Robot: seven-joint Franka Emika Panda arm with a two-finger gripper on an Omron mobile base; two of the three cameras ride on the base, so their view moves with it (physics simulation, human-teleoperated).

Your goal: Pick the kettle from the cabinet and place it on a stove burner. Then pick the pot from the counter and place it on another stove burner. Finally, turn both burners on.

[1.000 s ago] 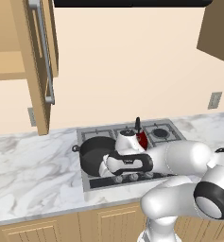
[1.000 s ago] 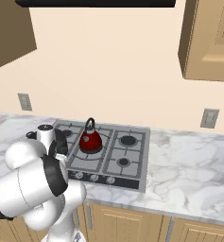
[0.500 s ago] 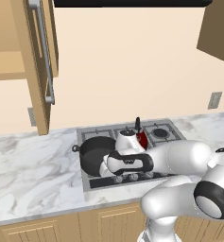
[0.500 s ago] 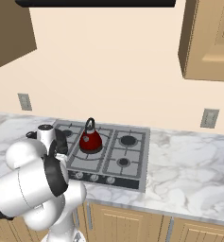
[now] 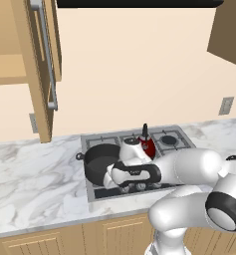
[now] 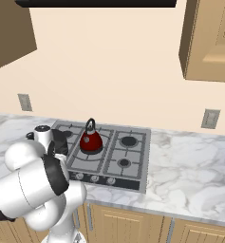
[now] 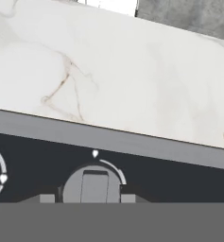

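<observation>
Round grey stove knob (image 7: 94, 186) straight ahead of gripper, raised grip bar upright, bracketed by partly spread, empty fingertips. Glossy dark-red kettle (image 6: 90, 141) and matte black pot (image 5: 100, 160) seated on burners.

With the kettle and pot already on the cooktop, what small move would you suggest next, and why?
Probably ease the hand the last bit onto the knob and close: the knob sits centred between the tips, and the kettle and pot already stand on burners.
</observation>
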